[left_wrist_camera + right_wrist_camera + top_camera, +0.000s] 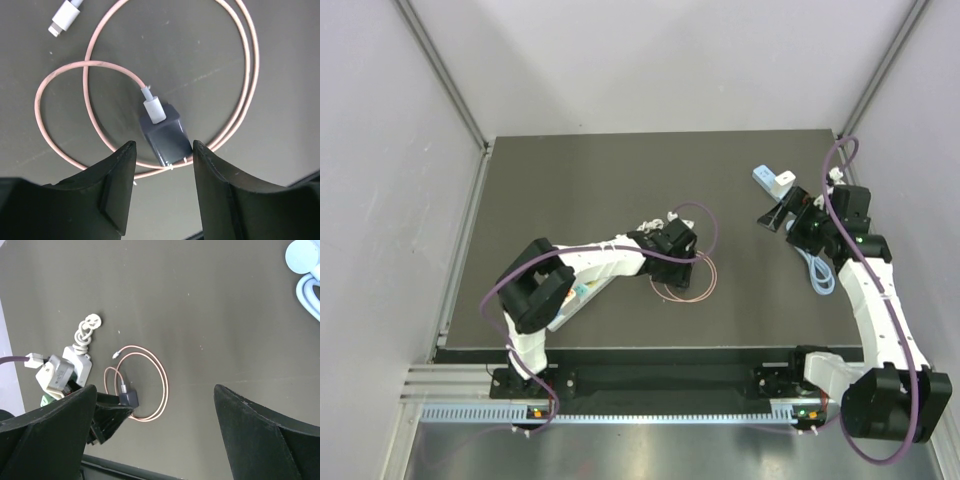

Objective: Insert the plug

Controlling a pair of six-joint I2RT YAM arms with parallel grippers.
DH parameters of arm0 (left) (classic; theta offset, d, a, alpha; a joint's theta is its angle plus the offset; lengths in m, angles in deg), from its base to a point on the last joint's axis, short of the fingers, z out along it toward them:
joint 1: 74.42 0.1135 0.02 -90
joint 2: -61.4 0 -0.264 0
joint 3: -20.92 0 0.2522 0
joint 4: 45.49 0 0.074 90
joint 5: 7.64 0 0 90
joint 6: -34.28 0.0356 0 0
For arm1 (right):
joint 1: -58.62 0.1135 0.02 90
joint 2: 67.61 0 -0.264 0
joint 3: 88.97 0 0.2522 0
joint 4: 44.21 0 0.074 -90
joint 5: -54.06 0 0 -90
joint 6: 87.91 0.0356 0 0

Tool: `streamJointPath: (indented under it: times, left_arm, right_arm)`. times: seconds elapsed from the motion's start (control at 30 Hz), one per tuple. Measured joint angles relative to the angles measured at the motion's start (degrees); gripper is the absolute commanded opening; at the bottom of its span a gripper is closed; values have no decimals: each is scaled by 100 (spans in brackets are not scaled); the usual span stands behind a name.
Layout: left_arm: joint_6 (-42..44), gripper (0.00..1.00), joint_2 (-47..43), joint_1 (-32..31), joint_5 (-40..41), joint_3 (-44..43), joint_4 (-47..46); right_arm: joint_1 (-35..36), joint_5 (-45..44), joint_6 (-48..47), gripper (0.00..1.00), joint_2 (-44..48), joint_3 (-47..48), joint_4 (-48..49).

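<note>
A dark charger plug [166, 138] lies on the dark table with a white USB connector [155, 109] in its back and a pink cable [249, 80] looped around it. My left gripper [164, 146] is open and hovers just above the plug, whose two prongs point in between the fingers. In the top view the left gripper [672, 256] is at mid-table over the cable loop [698, 290]. My right gripper [772, 217] is open and empty at the back right, next to a small light blue and white socket piece [769, 178]. The right wrist view shows the plug [129, 398] far off.
A light blue cable [819, 274] lies coiled beside the right arm and shows in the right wrist view [307, 287]. A white object [572, 297] lies under the left arm's elbow. The cable's loose white end [63, 17] lies past the plug. Grey walls enclose the table.
</note>
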Motion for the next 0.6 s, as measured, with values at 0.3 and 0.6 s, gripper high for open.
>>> streamJointPath:
  times: [0.3, 0.6]
  left_arm:
    - [109, 4, 243, -136, 328, -133, -52]
    - [833, 0, -452, -39, -890, 295, -223]
  right_arm:
    - [9, 120, 42, 100, -13, -111, 212]
    - [527, 1099, -162, 80, -127, -481, 898]
